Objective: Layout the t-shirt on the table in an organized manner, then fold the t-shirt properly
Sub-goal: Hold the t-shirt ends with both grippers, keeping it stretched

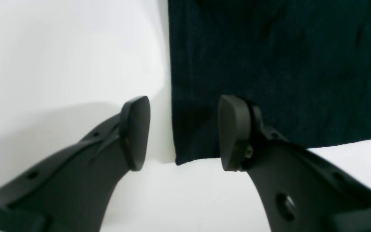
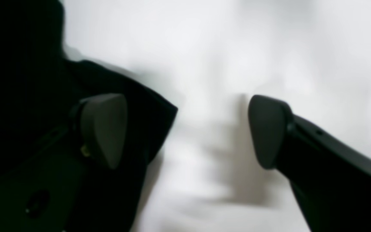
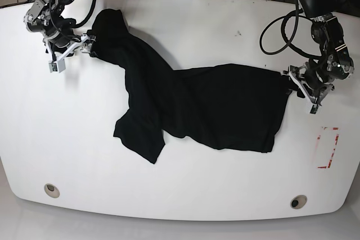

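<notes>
I see the t-shirt (image 3: 197, 105) plain black side up, sprawled across the mid desk (image 3: 185, 189), rumpled, one end stretched twd the far corner on the base view's left. Left pincer (image 1: 184, 132) is spread, straddling a corner of the cloth near its edge, nothing pinched. Right pincer (image 2: 187, 130) spread wide too, one finger over the dark fabric, other over bare desk; pic's blurry. Red/white tape rectangle (image 3: 328, 148) sits apart from the shirt.

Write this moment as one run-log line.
t-shirt: partly spread, bunched | left gripper: open at its corner | right gripper: open at its edge
</notes>
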`<action>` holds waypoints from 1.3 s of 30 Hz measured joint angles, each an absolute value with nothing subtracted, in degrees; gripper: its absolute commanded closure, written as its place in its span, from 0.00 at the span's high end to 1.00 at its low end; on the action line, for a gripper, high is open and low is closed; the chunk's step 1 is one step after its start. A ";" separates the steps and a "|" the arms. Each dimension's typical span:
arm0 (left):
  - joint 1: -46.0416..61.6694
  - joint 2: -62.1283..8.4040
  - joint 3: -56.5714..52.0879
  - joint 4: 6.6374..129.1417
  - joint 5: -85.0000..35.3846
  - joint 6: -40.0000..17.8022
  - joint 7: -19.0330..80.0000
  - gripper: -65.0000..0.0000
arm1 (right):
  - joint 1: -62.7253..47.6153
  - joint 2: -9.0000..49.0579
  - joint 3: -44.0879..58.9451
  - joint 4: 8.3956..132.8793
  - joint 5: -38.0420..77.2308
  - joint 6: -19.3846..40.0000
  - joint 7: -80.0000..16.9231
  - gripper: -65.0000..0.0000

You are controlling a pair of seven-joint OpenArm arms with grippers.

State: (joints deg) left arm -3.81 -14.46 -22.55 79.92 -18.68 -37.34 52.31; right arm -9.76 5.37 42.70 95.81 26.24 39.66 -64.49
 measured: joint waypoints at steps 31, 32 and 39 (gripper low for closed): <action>-3.84 -14.35 -22.55 79.92 -18.72 -37.34 52.29 0.49 | -10.39 1.02 40.14 95.94 27.24 40.05 -62.57 0.62; -3.84 -14.35 -22.55 79.92 -18.72 -37.34 52.29 0.49 | -10.37 0.93 39.40 95.94 27.24 40.12 -62.57 0.62; -3.84 -14.39 -22.55 79.92 -18.70 -37.34 52.29 0.50 | -10.28 0.16 38.54 95.94 27.59 40.12 -62.57 0.60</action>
State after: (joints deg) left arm -3.84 -14.39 -22.55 79.92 -18.70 -37.34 52.29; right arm -10.28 0.16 38.54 95.94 27.59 40.12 -62.57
